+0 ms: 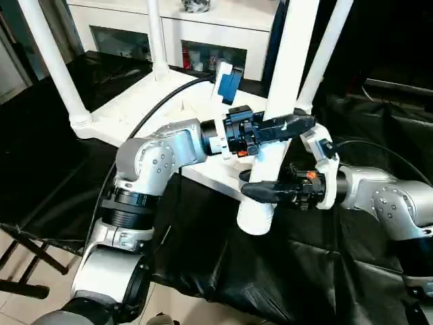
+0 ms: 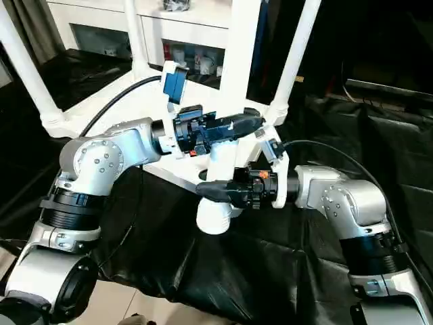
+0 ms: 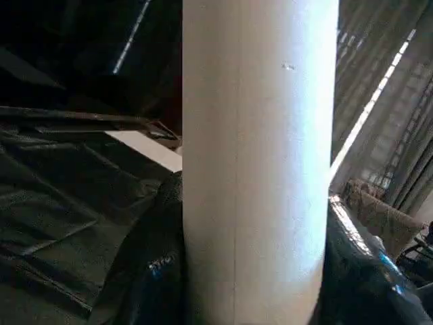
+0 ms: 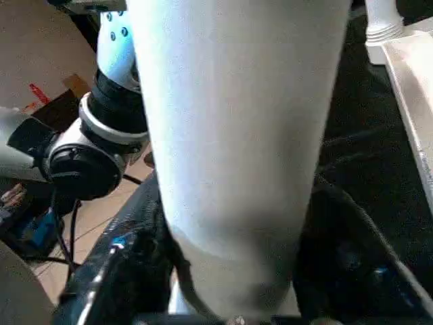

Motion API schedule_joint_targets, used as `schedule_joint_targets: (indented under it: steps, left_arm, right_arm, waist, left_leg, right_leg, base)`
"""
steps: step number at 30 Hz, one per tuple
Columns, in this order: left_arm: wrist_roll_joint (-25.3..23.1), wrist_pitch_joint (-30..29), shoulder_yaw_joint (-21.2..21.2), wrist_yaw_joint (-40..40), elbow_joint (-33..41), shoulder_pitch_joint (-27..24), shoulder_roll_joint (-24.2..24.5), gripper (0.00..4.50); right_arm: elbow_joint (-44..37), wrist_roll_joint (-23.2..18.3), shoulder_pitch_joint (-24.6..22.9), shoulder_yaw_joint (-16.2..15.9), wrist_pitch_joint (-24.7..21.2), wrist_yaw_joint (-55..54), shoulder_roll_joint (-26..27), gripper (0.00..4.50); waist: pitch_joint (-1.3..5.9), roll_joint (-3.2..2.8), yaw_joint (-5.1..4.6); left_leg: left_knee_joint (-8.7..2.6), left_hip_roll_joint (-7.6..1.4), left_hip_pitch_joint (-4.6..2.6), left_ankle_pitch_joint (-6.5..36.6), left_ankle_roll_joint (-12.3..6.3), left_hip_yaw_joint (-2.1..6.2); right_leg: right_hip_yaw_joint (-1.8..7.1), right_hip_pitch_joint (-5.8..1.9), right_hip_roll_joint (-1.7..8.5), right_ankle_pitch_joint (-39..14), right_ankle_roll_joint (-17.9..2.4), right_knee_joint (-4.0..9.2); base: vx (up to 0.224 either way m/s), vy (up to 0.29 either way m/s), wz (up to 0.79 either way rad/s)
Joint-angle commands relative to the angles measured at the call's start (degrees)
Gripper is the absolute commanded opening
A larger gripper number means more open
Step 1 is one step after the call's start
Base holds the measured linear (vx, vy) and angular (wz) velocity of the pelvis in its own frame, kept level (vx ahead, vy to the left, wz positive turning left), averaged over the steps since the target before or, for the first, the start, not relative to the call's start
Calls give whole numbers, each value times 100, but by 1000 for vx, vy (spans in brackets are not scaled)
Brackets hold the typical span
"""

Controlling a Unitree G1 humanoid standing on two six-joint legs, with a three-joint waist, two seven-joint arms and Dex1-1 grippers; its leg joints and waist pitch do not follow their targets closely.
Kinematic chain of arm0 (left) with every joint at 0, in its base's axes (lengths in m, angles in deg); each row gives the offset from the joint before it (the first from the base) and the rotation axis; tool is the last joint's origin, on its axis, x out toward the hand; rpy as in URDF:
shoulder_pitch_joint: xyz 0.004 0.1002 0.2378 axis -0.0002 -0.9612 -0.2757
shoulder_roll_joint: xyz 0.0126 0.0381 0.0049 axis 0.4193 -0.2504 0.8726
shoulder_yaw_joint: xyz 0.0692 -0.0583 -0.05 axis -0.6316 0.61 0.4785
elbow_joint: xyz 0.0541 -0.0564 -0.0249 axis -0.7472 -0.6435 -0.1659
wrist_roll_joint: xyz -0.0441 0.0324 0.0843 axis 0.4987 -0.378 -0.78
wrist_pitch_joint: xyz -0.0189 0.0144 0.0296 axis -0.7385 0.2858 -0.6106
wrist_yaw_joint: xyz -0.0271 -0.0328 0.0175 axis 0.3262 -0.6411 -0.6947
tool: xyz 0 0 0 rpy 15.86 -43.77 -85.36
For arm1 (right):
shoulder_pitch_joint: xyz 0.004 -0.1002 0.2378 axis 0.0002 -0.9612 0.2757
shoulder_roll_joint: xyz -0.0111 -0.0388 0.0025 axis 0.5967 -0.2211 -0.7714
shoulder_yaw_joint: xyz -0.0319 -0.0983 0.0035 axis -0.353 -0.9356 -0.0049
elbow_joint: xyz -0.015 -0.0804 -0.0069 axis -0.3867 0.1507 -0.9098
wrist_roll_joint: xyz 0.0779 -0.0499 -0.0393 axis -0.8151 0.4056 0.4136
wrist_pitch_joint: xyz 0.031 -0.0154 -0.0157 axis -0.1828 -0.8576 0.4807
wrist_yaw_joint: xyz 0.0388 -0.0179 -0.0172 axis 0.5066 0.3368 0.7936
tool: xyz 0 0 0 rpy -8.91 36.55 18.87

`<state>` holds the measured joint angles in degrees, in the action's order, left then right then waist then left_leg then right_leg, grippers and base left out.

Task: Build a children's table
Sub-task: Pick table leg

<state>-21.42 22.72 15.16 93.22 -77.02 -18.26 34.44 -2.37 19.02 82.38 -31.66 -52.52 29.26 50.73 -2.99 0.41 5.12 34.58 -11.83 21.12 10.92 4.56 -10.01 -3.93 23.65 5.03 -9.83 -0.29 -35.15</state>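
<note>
The white tabletop (image 1: 135,108) lies upside down on black cloth. Three white legs stand up from its corners, at the left (image 1: 54,61), the back (image 1: 154,34) and the right (image 1: 326,47). A fourth leg (image 1: 289,61) stands nearly upright over the near corner. Its wide lower end (image 1: 256,218) is just beside the near round socket (image 2: 203,175). My left gripper (image 1: 298,125) is shut on this leg at mid height. Lower down, my right gripper (image 1: 254,191) is shut around it from the other side. In both wrist views the leg (image 3: 257,162) (image 4: 237,135) sits between the fingers.
A white cabinet (image 1: 203,34) with glass doors stands behind the table. Black cloth (image 1: 325,271) drapes over the work surface and hangs down at the front. A black folding frame (image 1: 27,257) stands on the floor at the near left.
</note>
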Motion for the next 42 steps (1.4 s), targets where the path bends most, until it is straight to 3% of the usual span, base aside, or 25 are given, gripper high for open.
schedule_joint_targets:
  steps: [1, 5, 16, 17, 19, 22, 24, 27, 28, 29, 31, 34, 35, 37, 38, 40, 41, 42]
  left_arm:
    - [6, 1, -55, 103, 52, 193, -18, 184]
    - [9, 5, -60, 117, 39, 203, -12, 184]
    - [-200, 265, -74, -49, -85, 253, -22, 184]
    - [-250, 307, -64, -126, -129, 267, -38, 219]
    - [-57, 225, 45, -1, -147, 267, -65, 254]
    - [55, 269, 162, -27, -96, 226, -142, 257]
    - [41, 574, 277, -66, -129, 187, -252, 285]
    - [118, 1195, 637, -230, -171, 110, -520, 285]
    - [82, 1360, 713, -303, -180, 108, -553, 285]
    - [56, 1445, 750, -347, -184, 108, -566, 285]
    - [-137, 1868, 903, -554, -344, 158, -524, 285]
    - [-208, 2056, 1141, -795, -736, 308, -388, 285]
    - [-375, 2188, 1067, -754, -851, 320, -271, 285]
    - [-728, 2373, 812, -455, -1051, 288, 10, 285]
    - [-859, 2421, 714, -319, -1137, 275, 112, 285]
    - [-1311, 2685, 247, 261, -1436, 176, 476, 285]
    - [-1609, 2908, -56, 513, -1588, 132, 653, 285]
    - [-1963, 3165, -436, 810, -1784, 88, 849, 285]
  right_arm:
    - [-14, -38, 31, -34, -44, 31, -53, 219]
    - [-40, -26, 11, -63, -68, 63, -61, 196]
    - [-21, 64, -27, -87, -11, 34, -8, 190]
    - [-13, 73, -27, -82, 8, 17, 1, 189]
    - [34, 180, -56, -34, 204, -134, 84, 189]
    - [126, 281, -96, 88, 430, -430, 266, 188]
    - [218, 338, -133, 247, 625, -761, 488, 188]
    - [244, 443, -289, 461, 930, -1350, 858, 188]
    - [245, 494, -351, 514, 1036, -1530, 956, 188]
    - [244, 519, -386, 545, 1090, -1630, 1009, 188]
    - [313, 767, -500, 688, 1459, -2175, 1199, 188]
    - [427, 1115, -604, 800, 1889, -2742, 1307, 188]
    - [463, 1200, -633, 854, 1984, -2923, 1336, 188]
    - [530, 1348, -699, 1014, 2221, -3282, 1434, 188]
    - [546, 1393, -750, 1135, 2352, -3465, 1497, 188]
    - [505, 1523, -870, 1284, 2589, -3701, 1537, 188]
    - [449, 1557, -935, 1332, 2680, -3733, 1543, 188]
    - [384, 1612, -1009, 1370, 2798, -3803, 1545, 188]
  waist:
    - [436, 87, 15]
    - [436, 75, 17]
    - [440, 81, 16]
    - [440, 78, 17]
    - [442, 73, 21]
    - [438, 91, 11]
    - [435, 84, 4]
    - [436, 71, 2]
    - [447, 32, 9]
    - [438, 45, 1]
    - [436, -7, -2]
    - [429, 11, -24]
    - [425, -26, -23]
    - [429, -15, -52]
    - [441, -53, -63]
    - [443, -125, -66]
    - [452, -86, -87]
    - [456, -136, -85]
  left_leg:
    - [-316, -61, -13, 355, -369, -27]
    - [-317, -61, -17, 360, -347, -27]
    - [-317, -62, -15, 355, -346, -23]
    - [-316, -63, -16, 353, -346, -23]
    - [-309, -54, -13, 341, -342, -26]
    - [-315, -59, 0, 319, -318, -27]
    - [-316, -58, 2, 347, -312, -30]
    - [-322, -59, -8, 419, -264, -26]
    - [-325, -63, -14, 409, -247, -16]
    - [-327, -63, -11, 421, -255, -20]
    - [-343, -61, -31, 487, -187, -12]
    - [-348, -32, -30, 580, -81, -27]
    - [-354, -21, -33, 605, -61, -14]
    - [-376, -20, -30, 604, -37, -2]
    - [-368, -18, -34, 591, -28, -5]
    - [-366, -19, -52, 524, -43, -1]
    - [-371, -15, -51, 503, -72, -10]
    - [-369, -12, -48, 462, -106, -1]
  right_leg:
    - [204, -413, 221, -703, -1373, 350]
    - [204, -411, 221, -730, -1367, 353]
    - [204, -418, 222, -661, -1391, 349]
    - [204, -415, 222, -661, -1387, 348]
    - [205, -415, 227, -646, -1391, 346]
    - [204, -411, 237, -672, -1387, 342]
    - [206, -401, 239, -716, -1370, 355]
    - [204, -402, 242, -772, -1337, 377]
    - [201, -409, 245, -732, -1348, 361]
    - [203, -397, 234, -718, -1330, 375]
    - [200, -385, 228, -752, -1277, 380]
    - [201, -381, 208, -851, -1174, 401]
    - [195, -381, 203, -920, -1119, 412]
    - [193, -396, 204, -992, -965, 417]
    - [197, -401, 200, -938, -975, 394]
    - [201, -375, 201, -769, -1019, 399]
    - [203, -393, 178, -650, -1025, 380]
    - [206, -403, 183, -526, -1060, 363]
  base:
    - [0, 0, 0]
    - [0, 0, 0]
    - [0, 0, 0]
    - [0, 0, 0]
    - [0, 0, 0]
    - [0, 0, 0]
    - [0, 0, 0]
    - [0, 0, 0]
    - [0, 0, 0]
    - [0, 0, 0]
    - [0, 0, 0]
    - [0, 0, 0]
    - [0, 0, 0]
    - [0, 0, 0]
    - [0, 0, 0]
    - [0, 0, 0]
    - [0, 0, 0]
    - [0, 0, 0]
